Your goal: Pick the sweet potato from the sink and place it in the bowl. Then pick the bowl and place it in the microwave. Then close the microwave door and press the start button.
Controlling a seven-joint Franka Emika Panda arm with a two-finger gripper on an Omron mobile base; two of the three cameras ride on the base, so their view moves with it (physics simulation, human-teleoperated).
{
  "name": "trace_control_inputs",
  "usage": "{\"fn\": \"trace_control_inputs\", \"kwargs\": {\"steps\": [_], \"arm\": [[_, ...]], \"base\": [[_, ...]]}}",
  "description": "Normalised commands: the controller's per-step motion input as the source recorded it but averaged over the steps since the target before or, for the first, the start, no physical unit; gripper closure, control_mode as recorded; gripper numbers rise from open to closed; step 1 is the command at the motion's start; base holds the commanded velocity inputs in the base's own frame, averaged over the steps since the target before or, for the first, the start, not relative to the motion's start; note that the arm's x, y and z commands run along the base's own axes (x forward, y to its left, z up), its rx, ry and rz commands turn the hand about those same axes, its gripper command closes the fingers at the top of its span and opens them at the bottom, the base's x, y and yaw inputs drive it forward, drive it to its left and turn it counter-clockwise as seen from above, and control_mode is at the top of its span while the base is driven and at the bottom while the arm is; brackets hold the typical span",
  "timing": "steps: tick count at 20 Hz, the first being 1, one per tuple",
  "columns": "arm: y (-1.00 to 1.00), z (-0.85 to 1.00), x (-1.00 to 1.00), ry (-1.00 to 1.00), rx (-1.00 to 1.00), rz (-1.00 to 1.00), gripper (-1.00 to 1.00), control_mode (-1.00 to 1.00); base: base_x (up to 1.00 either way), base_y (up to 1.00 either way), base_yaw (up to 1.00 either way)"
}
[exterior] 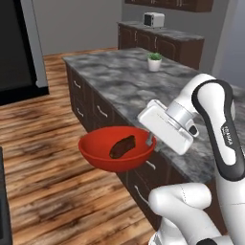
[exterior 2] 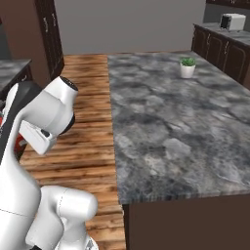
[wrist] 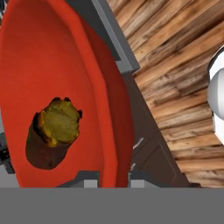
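Note:
The glossy red bowl (exterior: 98, 146) hangs in the air over the wooden floor, beside the island's cabinet front. Inside it lies the sweet potato (exterior: 123, 146), dark reddish-brown with a yellowish cut end (wrist: 57, 120). My gripper (exterior: 150, 141) is shut on the bowl's right rim. In the hand view the rim (wrist: 101, 87) runs down between the two fingertips (wrist: 89, 180), one on each side of the wall. A dark panel with a grey frame (exterior: 37, 48) stands at the far left; I cannot tell whether it is the microwave door.
The island counter with a grey marble top (exterior: 124, 81) (exterior 2: 171, 122) lies right of the bowl, its dark drawers below. A small potted plant (exterior: 154, 62) (exterior 2: 187, 67) stands on it. A white appliance (exterior: 153, 19) sits on the back counter. Wooden floor (exterior: 43, 158) lies under the bowl.

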Motion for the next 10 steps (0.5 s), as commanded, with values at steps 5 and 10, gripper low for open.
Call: {"fn": "trace_control_inputs", "kwargs": {"steps": [5,10], "arm": [[0.0,0.0,0.0,0.0,0.0,0.0,1.0,1.0],[0.0,0.0,0.0,0.0,0.0,0.0,1.0,1.0]], "base": [[-0.03,0.0,0.3],[0.3,0.03,0.3]]}}
